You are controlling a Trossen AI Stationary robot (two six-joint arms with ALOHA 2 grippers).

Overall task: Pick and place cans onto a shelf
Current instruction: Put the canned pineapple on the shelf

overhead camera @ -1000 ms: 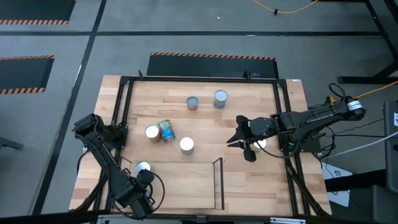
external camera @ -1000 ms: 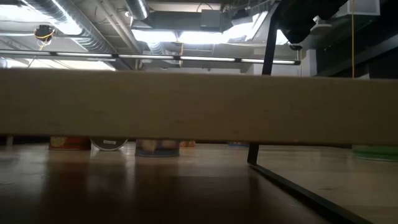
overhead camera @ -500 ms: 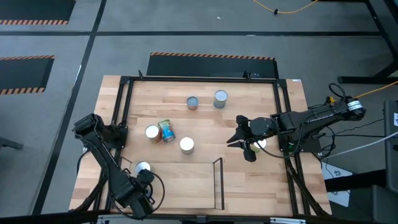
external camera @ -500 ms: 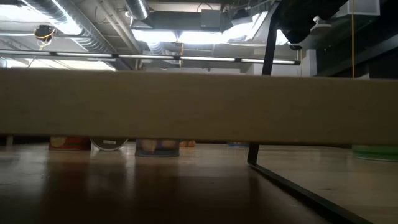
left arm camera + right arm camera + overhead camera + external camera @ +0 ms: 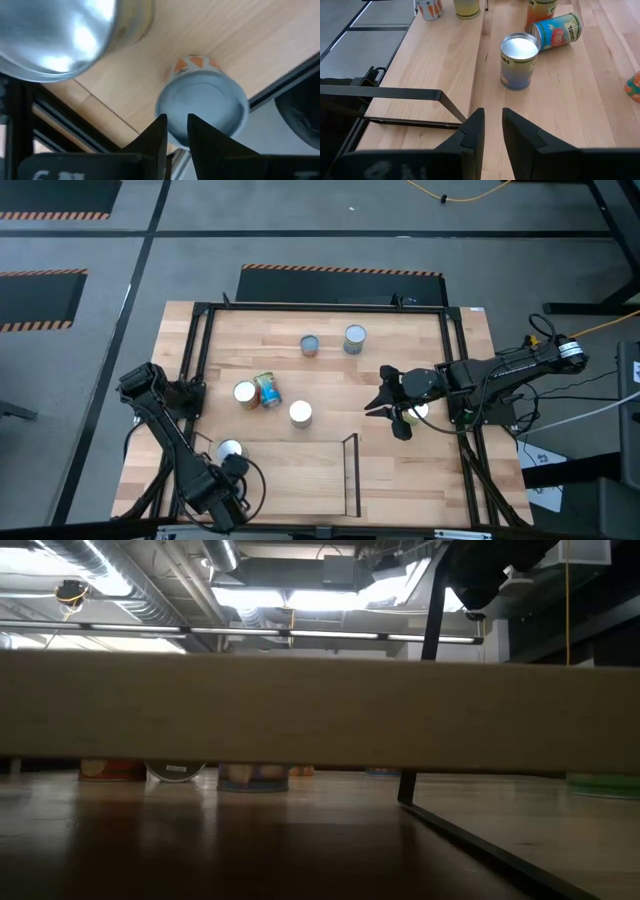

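**benchrat:** Left gripper [image 5: 229,463] sits low at the near-left corner of the shelf [image 5: 400,470], right above an orange-label can [image 5: 202,107] parked by the black rail. Fingers look only narrowly apart and I don't see them gripping anything. My guess is it just set that can in the corner so the row fills from the edge.

**tinwrangler:** Makes sense. That arm is folded back hard along the left rail, wrist pointing down.

**benchrat:** Right gripper [image 5: 388,406] hangs mid-right over the boards, arm stretched in from the right side. Fingers slightly apart, holding nothing, aimed at a silver-top can [image 5: 518,60] with a blue-label can [image 5: 555,31] tipped over just behind it.

**tinwrangler:** Two more cans [image 5: 331,342] stand close together near the far rail.
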